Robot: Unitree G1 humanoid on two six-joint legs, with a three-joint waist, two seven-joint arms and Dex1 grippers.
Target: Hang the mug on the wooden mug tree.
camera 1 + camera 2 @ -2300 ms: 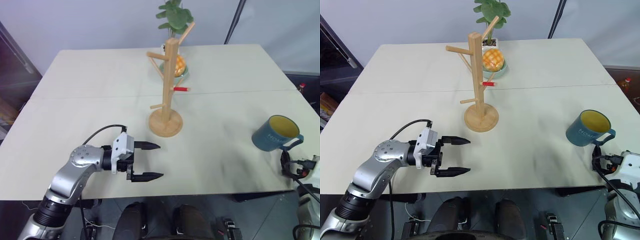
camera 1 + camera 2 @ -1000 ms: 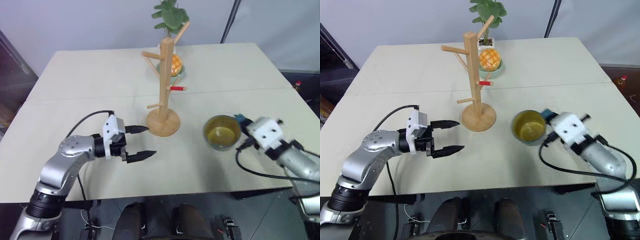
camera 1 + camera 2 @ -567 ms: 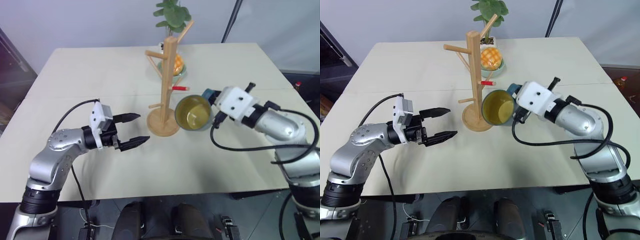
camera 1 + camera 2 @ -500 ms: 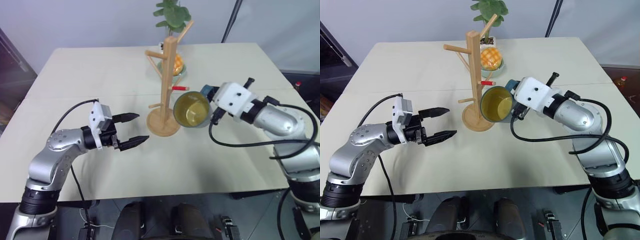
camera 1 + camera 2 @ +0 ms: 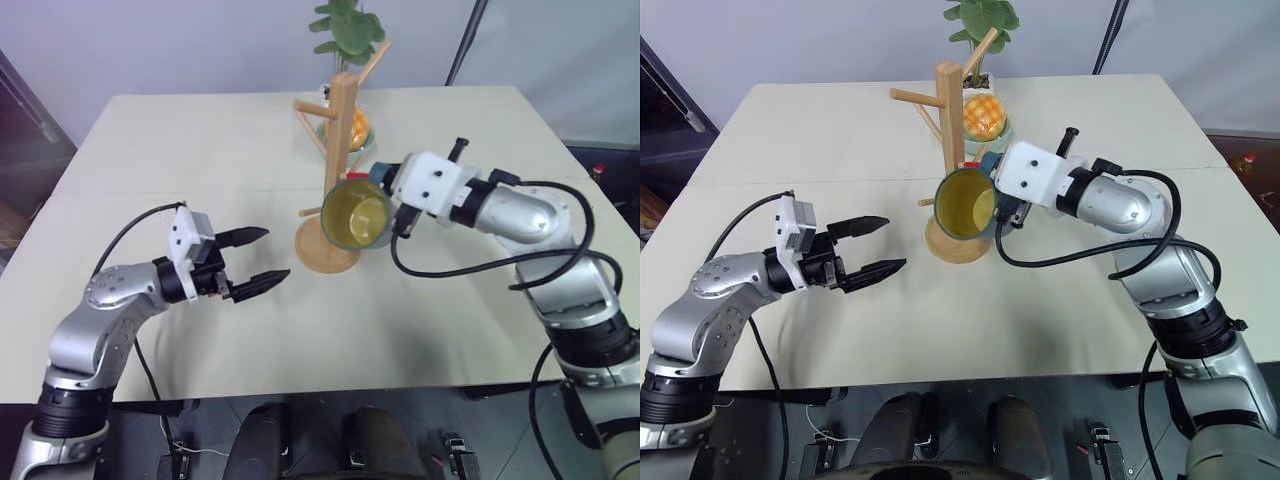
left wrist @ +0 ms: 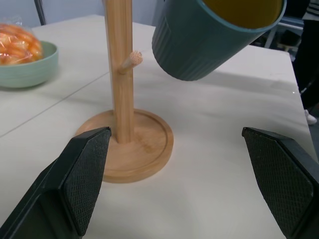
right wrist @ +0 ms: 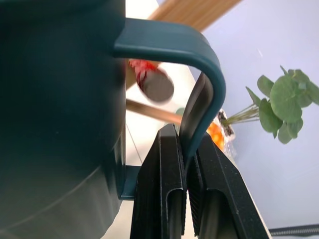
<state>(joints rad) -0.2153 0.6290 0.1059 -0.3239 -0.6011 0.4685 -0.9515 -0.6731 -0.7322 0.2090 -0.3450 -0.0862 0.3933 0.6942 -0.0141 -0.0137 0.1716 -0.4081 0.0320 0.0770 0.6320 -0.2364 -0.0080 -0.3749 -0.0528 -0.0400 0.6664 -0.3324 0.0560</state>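
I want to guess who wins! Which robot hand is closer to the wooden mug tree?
Right. The right gripper holds the mug by its handle right beside the wooden mug tree. The left gripper hovers open, farther off.

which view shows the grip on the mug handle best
The right wrist view: the right gripper is pinched shut on the mug handle. The eye views show the mug's yellow inside, handle hidden. The left wrist view shows its ribbed side.

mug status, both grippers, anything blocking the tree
Right gripper shut on the mug handle, mug tipped in the air beside the wooden mug tree. Left gripper open, empty, well above the table. Nothing blocking the pegs.
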